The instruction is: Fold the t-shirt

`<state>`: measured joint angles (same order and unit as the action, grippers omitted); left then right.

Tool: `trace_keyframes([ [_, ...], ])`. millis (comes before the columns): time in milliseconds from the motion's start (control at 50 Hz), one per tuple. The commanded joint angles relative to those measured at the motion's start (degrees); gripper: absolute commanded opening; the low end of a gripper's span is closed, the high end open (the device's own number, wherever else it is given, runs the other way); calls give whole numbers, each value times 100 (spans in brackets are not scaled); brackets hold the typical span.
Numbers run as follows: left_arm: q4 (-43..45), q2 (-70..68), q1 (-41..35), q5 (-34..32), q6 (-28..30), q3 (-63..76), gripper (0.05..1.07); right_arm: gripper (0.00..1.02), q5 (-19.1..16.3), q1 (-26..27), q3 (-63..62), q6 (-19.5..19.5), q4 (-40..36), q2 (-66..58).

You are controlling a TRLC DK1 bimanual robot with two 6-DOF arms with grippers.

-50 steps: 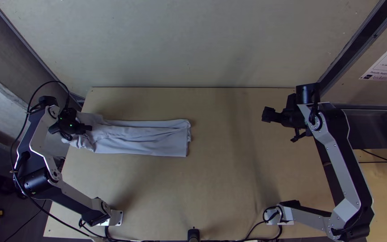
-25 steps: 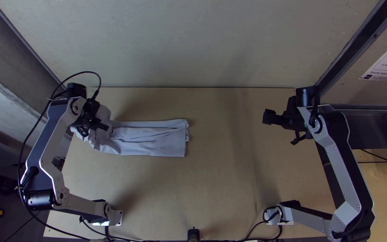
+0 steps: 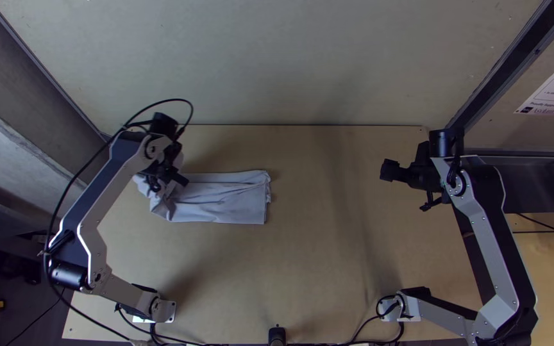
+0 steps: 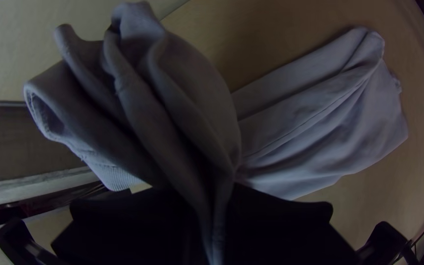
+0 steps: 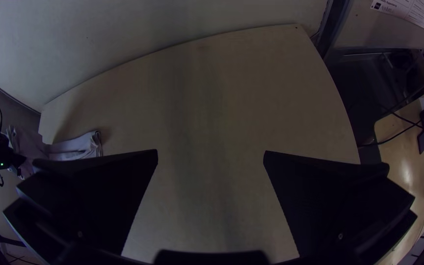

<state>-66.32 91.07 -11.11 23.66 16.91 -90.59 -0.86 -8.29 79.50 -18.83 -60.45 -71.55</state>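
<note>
T-shirt (image 3: 229, 197) fabric lies on the far left part of the desk (image 3: 315, 269), and we see it as a long folded strip running left to right. Its right end rests flat, with layered edges and shallow creases along the strip. We find the left end bunched and lifted in the left tool (image 3: 183, 181), which clenches the cloth between its wide black fingers. From that arm's wrist, we see the gathered part rise in deep, loose folds above the grip, with a band of ribbing (image 4: 116, 177) along one hanging edge. Across the scene, the right tool (image 3: 387, 170) is over the far right part of the desk, well apart from the shirt. We see its two fingers spread wide, the desk surface visible between them.
</note>
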Motion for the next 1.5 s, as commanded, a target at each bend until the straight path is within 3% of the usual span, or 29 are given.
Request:
trace_keyframes([
  [0, -276, 350, -427, 200, -478, -442, 8, 99, 42, 65, -172, 20, 15, 115],
  [440, -460, 1256, -1517, 367, -1093, -785, 8, 99, 42, 469, -427, 248, 24, 458],
  [800, -487, 1634, -2132, 139, -1330, -785, 9, 99, 34, 434, -576, 213, 165, 422],
  [840, -487, 1704, -2176, 69, -1348, -838, 15, 99, 34, 408, -603, 204, 182, 414],
  [880, -504, 1765, -2228, -28, -1365, -882, 33, 99, 34, 372, -612, 195, 200, 396],
  [920, -522, 1827, -2308, -107, -1374, -873, 63, 99, 34, 328, -629, 187, 217, 379],
  [960, -575, 1888, -2404, -169, -1445, -882, 100, 99, 34, 267, -647, 169, 235, 361],
  [980, -575, 1932, -2457, -186, -1480, -899, 104, 99, 34, 232, -656, 152, 253, 361],
  [1060, -645, 2275, -2615, -538, -1752, -1321, 103, 99, 34, 118, -699, 99, 314, 335],
  [1300, 49, 3295, -2351, -4721, -3167, -3299, 103, 99, 51, -41, -893, 46, 367, 317],
  [1380, 577, 3453, -2290, -5073, -3738, -3686, 103, 99, 86, -58, -928, 46, 367, 361],
  [1480, 700, 3453, -2316, -5073, -3818, -3870, 103, 99, 157, -49, -928, 55, 367, 405],
])
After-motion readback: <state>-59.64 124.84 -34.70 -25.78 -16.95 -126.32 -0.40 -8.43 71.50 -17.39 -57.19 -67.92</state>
